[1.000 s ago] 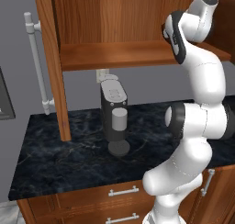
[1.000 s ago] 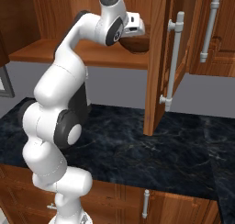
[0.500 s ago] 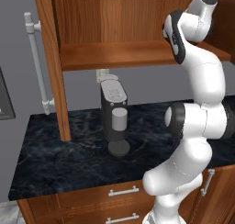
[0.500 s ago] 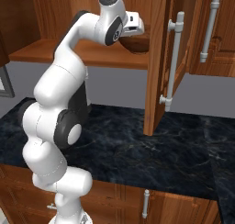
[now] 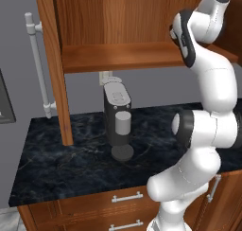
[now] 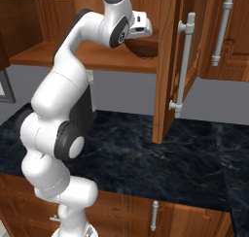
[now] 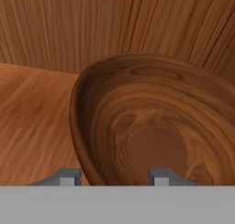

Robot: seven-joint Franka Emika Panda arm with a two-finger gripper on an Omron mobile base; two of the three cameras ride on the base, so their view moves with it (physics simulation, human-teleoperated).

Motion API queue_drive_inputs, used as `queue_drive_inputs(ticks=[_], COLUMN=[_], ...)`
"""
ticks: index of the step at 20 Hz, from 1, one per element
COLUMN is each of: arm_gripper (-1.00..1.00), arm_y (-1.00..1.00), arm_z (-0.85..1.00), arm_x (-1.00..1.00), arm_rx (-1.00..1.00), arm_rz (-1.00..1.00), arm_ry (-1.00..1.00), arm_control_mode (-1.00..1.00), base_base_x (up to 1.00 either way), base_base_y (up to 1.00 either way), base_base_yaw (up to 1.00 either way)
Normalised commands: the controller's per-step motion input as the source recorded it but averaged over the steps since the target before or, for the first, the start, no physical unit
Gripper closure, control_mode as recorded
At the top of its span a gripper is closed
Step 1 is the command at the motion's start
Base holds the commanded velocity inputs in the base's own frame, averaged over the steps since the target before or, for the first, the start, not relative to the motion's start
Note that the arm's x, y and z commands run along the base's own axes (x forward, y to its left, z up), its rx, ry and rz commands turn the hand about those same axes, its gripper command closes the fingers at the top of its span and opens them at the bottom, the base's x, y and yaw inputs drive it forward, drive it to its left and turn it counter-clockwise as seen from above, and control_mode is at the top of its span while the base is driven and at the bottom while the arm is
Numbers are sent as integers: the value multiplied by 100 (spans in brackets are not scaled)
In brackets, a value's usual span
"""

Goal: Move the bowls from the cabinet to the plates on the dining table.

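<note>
A plain grey wall (image 5: 156, 85) is seen behind a bench (image 5: 61, 164) topped in black marble with faint pale veining. Below the top, reddish-brown wooden drawers (image 5: 94, 204) with short silver handles (image 5: 126, 197) are fitted. A dark grey coffee machine (image 5: 118, 119) is set on the bench against the wall, with a round base plate in front of it. At the far left edge of the left base view, part of a dark framed panel (image 5: 4, 100) is visible. Lighting is even, and no strong shadows are cast.
</note>
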Motion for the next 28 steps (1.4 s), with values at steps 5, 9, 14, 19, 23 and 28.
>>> queue_drive_inputs(ticks=[5, 9, 14, 19, 23, 28], arm_gripper=[100, 100, 100, 100, 100, 100], arm_y=[0, 1, 6, 23, 28, 22], arm_z=[0, 0, 0, 0, 0, 0], arm_x=[-44, -40, -37, -36, -41, -47], arm_rx=[0, 0, 0, 0, -2, -5], arm_rz=[0, 2, 6, 12, 15, 14], arm_ry=[-3, -8, -14, -17, -9, -2], arm_control_mode=[-100, -100, -100, -100, -100, -100], base_base_x=[0, 0, 0, 0, 0, 0], base_base_y=[0, 0, 0, 0, 0, 0], base_base_yaw=[0, 0, 0, 0, 0, 0])
